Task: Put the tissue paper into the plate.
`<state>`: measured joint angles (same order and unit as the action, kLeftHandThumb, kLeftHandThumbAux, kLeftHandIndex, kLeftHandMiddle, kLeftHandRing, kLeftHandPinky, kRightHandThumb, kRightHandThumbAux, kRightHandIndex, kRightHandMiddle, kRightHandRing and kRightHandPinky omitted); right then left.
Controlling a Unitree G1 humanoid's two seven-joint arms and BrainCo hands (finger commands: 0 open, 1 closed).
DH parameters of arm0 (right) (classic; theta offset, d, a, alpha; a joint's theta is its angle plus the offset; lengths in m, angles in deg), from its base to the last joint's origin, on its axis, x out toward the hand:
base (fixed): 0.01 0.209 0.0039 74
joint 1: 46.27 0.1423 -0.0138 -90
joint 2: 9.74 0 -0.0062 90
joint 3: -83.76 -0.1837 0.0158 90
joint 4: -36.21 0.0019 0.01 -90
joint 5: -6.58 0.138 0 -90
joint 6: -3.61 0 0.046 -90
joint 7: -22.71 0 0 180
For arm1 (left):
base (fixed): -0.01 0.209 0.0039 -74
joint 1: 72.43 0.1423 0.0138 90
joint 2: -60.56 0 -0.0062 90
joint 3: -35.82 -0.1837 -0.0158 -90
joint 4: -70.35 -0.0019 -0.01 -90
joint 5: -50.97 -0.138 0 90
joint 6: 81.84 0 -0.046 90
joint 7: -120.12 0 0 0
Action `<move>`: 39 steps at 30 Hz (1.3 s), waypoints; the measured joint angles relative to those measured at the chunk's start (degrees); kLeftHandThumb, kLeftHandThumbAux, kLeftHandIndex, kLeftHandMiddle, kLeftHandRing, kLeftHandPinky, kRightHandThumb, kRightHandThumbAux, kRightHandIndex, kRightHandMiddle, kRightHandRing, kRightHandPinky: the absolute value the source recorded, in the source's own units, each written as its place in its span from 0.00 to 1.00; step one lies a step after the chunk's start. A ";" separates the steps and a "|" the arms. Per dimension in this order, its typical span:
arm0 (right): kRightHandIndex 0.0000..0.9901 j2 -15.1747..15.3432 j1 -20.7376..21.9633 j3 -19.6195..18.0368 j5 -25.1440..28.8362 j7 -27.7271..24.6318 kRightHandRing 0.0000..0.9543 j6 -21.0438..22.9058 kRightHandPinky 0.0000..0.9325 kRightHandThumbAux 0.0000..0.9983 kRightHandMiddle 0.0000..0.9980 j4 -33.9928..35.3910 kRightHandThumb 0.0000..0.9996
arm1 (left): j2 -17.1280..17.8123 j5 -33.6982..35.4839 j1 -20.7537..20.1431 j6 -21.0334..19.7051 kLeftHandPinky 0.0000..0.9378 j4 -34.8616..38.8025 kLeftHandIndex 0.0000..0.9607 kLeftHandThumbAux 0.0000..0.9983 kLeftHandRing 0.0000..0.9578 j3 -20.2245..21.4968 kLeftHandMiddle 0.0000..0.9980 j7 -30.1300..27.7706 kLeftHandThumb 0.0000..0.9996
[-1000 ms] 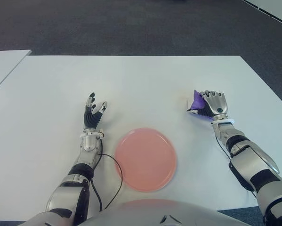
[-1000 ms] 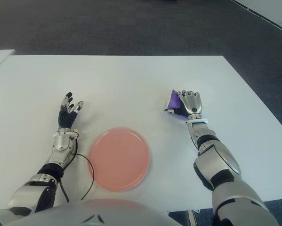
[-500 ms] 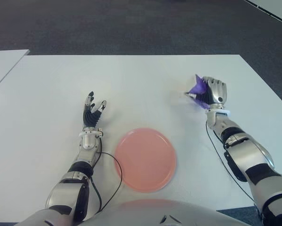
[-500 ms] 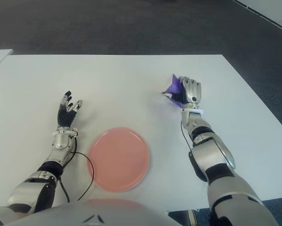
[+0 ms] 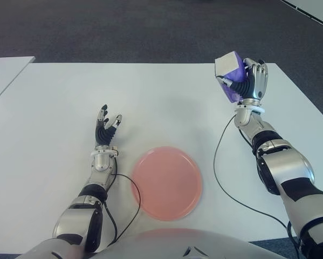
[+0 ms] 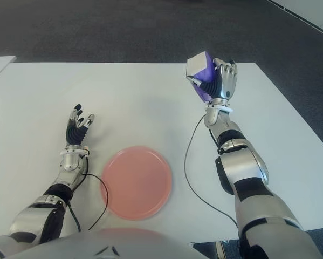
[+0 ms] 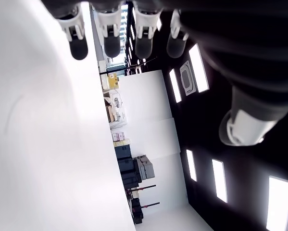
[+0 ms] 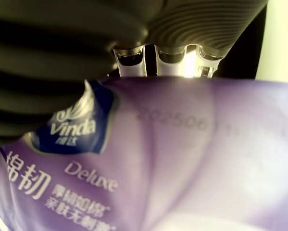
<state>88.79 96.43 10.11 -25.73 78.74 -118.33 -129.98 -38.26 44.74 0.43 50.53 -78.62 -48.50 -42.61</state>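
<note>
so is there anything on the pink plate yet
No, the pink plate shows bare. The tissue pack is held up in the right hand, away from the plate. The left hand holds nothing.

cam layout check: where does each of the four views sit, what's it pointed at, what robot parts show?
Left eye view: head camera, looking down at the white table, pink plate, both arms.
Right eye view: same scene from slightly to the side; right hand raised, gripping the tissue pack.
Left wrist view: on the left wrist, past open fingertips toward the room's ceiling lights.
Right wrist view: close on the purple pack's wrapper and the curled fingers.
Shared: both eyes show the idle left hand left of the plate.
</note>
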 measured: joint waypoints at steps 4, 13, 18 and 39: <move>0.40 -1.95 -0.86 0.08 0.02 0.65 0.79 -1.37 0.00 0.68 0.51 0.37 0.86 | 0.06 -0.03 0.04 0.04 0.00 -0.06 0.00 0.55 0.00 -0.02 0.00 0.00 0.02; 0.40 -5.65 -6.14 3.98 -3.57 1.18 0.80 -4.01 0.05 0.68 0.51 0.34 0.86 | 0.06 0.00 -0.10 0.07 0.00 -0.06 0.00 0.55 0.00 0.00 0.00 0.00 0.00; 0.40 -4.75 -5.79 4.66 -4.49 1.77 0.80 -5.49 0.14 0.68 0.51 1.24 0.86 | 0.06 0.01 -0.03 0.07 0.00 -0.08 0.00 0.54 0.00 0.01 0.00 0.00 0.01; 0.40 -8.75 -12.15 7.02 -8.91 4.67 0.90 -10.04 0.91 0.68 0.53 28.15 0.85 | 0.14 0.01 -0.06 0.05 0.00 -0.02 0.01 0.52 0.00 -0.05 0.00 -0.01 0.01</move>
<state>80.04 84.28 17.13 -34.65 83.41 -128.37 -101.84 -38.12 44.75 0.37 50.57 -78.64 -48.55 -42.62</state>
